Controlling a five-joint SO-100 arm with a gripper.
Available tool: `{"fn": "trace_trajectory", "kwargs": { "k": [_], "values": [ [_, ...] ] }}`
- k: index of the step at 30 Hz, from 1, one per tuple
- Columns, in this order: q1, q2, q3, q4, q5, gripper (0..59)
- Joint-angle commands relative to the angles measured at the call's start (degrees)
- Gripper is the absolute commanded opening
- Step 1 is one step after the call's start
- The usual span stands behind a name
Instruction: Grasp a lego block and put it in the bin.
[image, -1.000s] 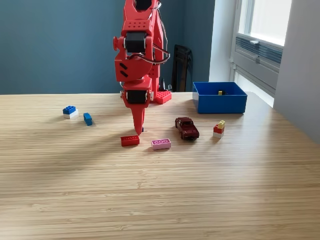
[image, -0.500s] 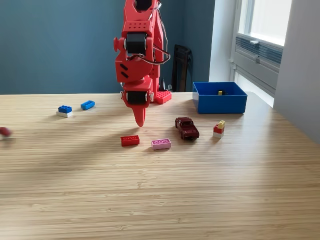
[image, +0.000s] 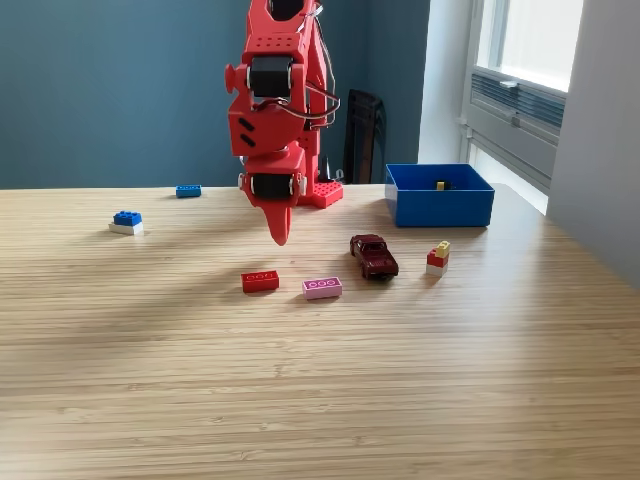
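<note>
Behind the red brick (image: 260, 281), the gripper (image: 280, 235) hangs clear of the table (image: 320, 390), tip pointing down, jaws clenched together, nothing between them. Pink brick (image: 322, 288) sits just beside the red brick, toward the exterior view's right; dark red toy car (image: 374, 256) is next out that way, then a small red-yellow-white brick stack (image: 437, 258). Bin (image: 439, 195) is farther back on that side, well apart from the red brick, with a small yellow piece (image: 440, 185) inside. On the red brick's other side, well apart: blue-on-white brick (image: 126, 222), and a lone blue brick (image: 188, 190) farther back.
</note>
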Motion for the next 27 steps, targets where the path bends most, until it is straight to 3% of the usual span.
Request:
{"fn": "trace_trajectory", "kwargs": {
  "k": [1,12,27],
  "values": [
    [-0.35,0.7,-7.73,1.85,0.53,0.1],
    [-2.29,0.7,-19.86,5.45,5.36,0.1],
    [-3.43,0.7,-19.69,4.13,5.1,0.1]
  ]
}}
